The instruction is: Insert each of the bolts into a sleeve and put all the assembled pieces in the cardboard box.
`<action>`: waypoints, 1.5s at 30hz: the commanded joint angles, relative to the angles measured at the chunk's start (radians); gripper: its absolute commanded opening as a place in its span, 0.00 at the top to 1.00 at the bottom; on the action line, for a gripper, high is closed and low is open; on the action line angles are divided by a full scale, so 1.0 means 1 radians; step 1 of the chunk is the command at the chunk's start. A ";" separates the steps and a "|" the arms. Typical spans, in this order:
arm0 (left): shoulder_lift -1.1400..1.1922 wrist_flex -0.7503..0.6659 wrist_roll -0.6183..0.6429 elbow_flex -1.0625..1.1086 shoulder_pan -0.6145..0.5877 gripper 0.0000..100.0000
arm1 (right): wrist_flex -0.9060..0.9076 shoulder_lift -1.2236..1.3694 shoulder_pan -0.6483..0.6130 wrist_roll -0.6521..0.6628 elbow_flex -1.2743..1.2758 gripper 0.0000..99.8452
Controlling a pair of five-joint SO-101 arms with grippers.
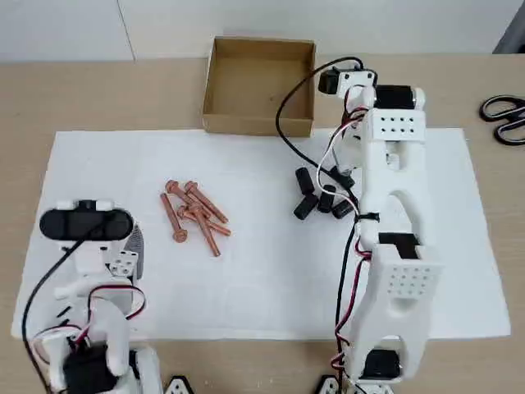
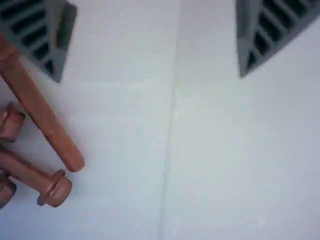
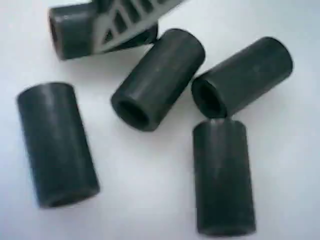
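**Light, hard parts: bolts by the shank, sleeves across the barrel**

The copper-coloured, flange-headed bolts (image 1: 195, 215) lie in a loose crossed pile on the white paper sheet (image 1: 262, 287) that covers the wooden surface (image 1: 98, 90). The short black cylindrical sleeves (image 1: 316, 197) are scattered in a cluster well apart from them, toward the right arm. The open brown cardboard box (image 1: 212, 82) stands beyond both groups at the sheet's far edge, with nothing visible inside it.

The left gripper (image 2: 150, 65) hangs spread wide above bare sheet, just beside the pile and holding nothing. The right gripper (image 3: 127, 22) sits low over the sleeves, with part of it lying across one of them. Whether it is spread or closed cannot be told.

Both parts look small, light and rigid. The bolts are smooth and round, so they will probably roll or skid if nudged. A pinch across the middle of the shank, clear of the head, should leave the tip free to enter a bore. The sleeves have a matt, slightly grippier look and an open bore at each end. Gripping across the barrel would keep those ends open. Neighbours that touch may be dragged along.

No brand, label or writing can be read on any part. Black-handled scissors (image 1: 502, 115) lie off the sheet.
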 commanded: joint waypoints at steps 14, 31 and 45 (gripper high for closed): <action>1.031 0.028 0.402 -0.653 0.000 0.78 | 0.022 0.002 -0.041 0.014 -0.063 0.79; 1.059 0.026 0.468 -0.651 0.000 0.78 | -0.107 0.176 -0.041 0.066 -0.068 0.79; 1.059 0.026 0.468 -0.651 0.000 0.78 | -0.205 0.228 -0.041 0.100 -0.068 0.79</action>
